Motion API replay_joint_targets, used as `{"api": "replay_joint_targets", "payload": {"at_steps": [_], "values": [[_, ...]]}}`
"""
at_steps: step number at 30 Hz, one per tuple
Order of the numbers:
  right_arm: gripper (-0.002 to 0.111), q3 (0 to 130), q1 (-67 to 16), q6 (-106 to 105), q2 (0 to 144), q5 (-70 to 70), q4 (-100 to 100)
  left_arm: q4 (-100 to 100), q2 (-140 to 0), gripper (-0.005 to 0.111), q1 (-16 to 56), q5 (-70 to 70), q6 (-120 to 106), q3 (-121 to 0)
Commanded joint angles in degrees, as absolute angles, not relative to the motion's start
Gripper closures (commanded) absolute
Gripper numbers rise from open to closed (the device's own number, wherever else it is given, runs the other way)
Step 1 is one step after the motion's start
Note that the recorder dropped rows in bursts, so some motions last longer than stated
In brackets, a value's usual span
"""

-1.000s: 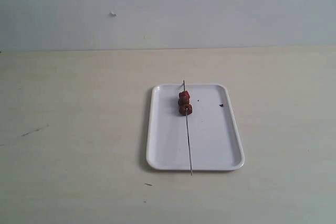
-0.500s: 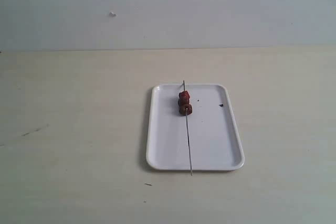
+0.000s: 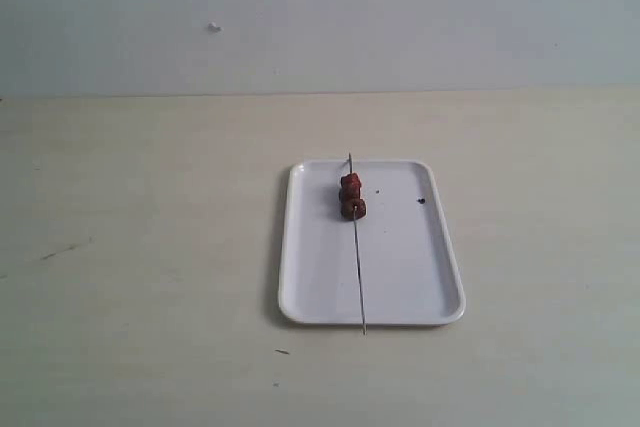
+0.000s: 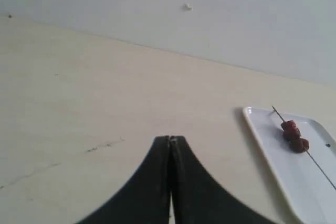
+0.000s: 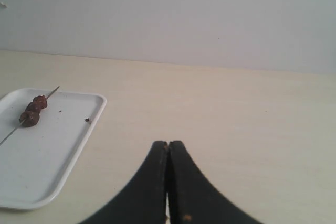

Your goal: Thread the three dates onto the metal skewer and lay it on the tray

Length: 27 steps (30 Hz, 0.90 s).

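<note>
The white tray (image 3: 400, 277) lies flat on the table in the exterior view. Along its length rests the thin metal skewer (image 3: 359, 277), its ends just past the rim. Three red-brown dates (image 3: 351, 196) sit threaded close together near the skewer's far end. Neither arm shows in the exterior view. My left gripper (image 4: 170, 139) is shut and empty, well away from the tray (image 4: 273, 166), dates (image 4: 294, 136) and skewer (image 4: 320, 169). My right gripper (image 5: 168, 143) is shut and empty too, off to the side of the tray (image 5: 58, 150), dates (image 5: 32, 112) and skewer (image 5: 9, 136).
A tiny dark speck (image 3: 421, 200) lies on the tray near its far right corner. A faint dark scuff (image 3: 62, 248) marks the table at the left. A pale wall (image 3: 320, 17) stands behind the table's far edge.
</note>
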<state>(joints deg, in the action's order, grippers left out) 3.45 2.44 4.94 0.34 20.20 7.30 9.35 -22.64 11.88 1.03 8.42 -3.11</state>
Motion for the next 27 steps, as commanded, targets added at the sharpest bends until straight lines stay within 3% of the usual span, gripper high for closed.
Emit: {"api": "replay_joint_targets", "payload": {"at_steps": [1,9,17,27], "values": [[0.108,3.1,2.7,4.6,0.0,20.1,7.6,8.8,-18.6,0.107,8.7,0.0,4.8,-2.6],[0.108,3.1,2.7,4.6,0.0,20.0,7.6,5.8,-8.6,0.107,-0.1,-11.0,4.6,-2.6],[0.108,3.1,2.7,4.6,0.0,20.0,7.6,0.4,-3.8,0.107,-0.5,-20.9,4.5,-2.6],[0.108,3.1,2.7,4.6,0.0,20.0,7.6,0.4,-3.7,0.107,-0.5,-20.9,4.5,-2.6]]}}
